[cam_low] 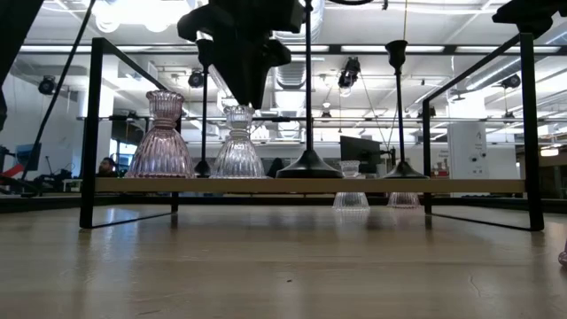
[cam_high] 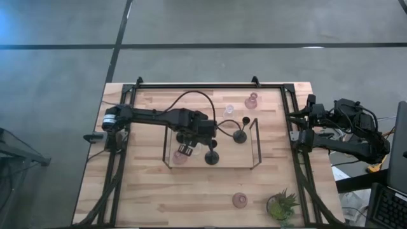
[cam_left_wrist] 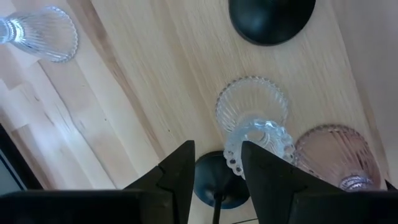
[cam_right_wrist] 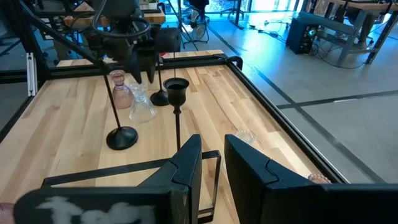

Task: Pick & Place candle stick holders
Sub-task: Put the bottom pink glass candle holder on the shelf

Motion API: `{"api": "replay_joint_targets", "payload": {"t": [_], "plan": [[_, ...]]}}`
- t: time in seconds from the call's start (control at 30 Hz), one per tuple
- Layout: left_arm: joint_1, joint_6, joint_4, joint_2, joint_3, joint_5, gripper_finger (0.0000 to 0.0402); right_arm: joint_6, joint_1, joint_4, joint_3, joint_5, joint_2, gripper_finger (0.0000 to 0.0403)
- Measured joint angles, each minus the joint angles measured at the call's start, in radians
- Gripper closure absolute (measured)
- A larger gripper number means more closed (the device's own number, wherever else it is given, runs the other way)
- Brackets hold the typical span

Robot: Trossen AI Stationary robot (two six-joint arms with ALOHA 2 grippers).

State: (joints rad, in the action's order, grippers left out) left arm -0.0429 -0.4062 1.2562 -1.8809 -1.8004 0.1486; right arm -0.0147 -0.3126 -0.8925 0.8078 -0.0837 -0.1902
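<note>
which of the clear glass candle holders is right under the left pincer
The clear glass holder on the raised shelf beside the pink holder, directly below the left pincer. The other clear one stands off the shelf, near the table's far edge.

The tabletop [cam_high: 146, 184] is pale wood in lengthwise planks. The wire frame [cam_high: 257, 143] on it is black, as are both arms and the left claw [cam_left_wrist: 217, 180]. Black holders [cam_high: 240, 135] have round bases. A clear glass holder [cam_left_wrist: 252, 115] is ribbed with a beaded rim; beside it a pink-tinted holder [cam_left_wrist: 339, 155] is ribbed too. The potted plant [cam_high: 282, 205] is green.
</note>
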Motion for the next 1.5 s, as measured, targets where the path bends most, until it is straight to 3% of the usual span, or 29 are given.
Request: {"api": "replay_joint_targets", "payload": {"t": [0.53, 1.1, 1.27, 1.5], "plan": [[-0.005, 0.048, 0.106, 0.004, -0.125, 0.018, 0.0266, 0.000, 0.000, 0.000, 0.000, 0.000, 0.000, 0.0339], [-0.026, 0.132, 0.199, 0.067, -0.473, 0.127, 0.0266, 0.000, 0.000, 0.000, 0.000, 0.000, 0.000, 0.0339], [-0.106, 0.183, 0.185, 0.105, -0.558, 0.125, 0.0268, 0.000, 0.000, 0.000, 0.000, 0.000, 0.000, 0.0339], [-0.299, 0.234, 0.184, 0.216, -0.536, 0.337, 0.0293, 0.000, 0.000, 0.000, 0.000, 0.000, 0.000, 0.0339]]}}
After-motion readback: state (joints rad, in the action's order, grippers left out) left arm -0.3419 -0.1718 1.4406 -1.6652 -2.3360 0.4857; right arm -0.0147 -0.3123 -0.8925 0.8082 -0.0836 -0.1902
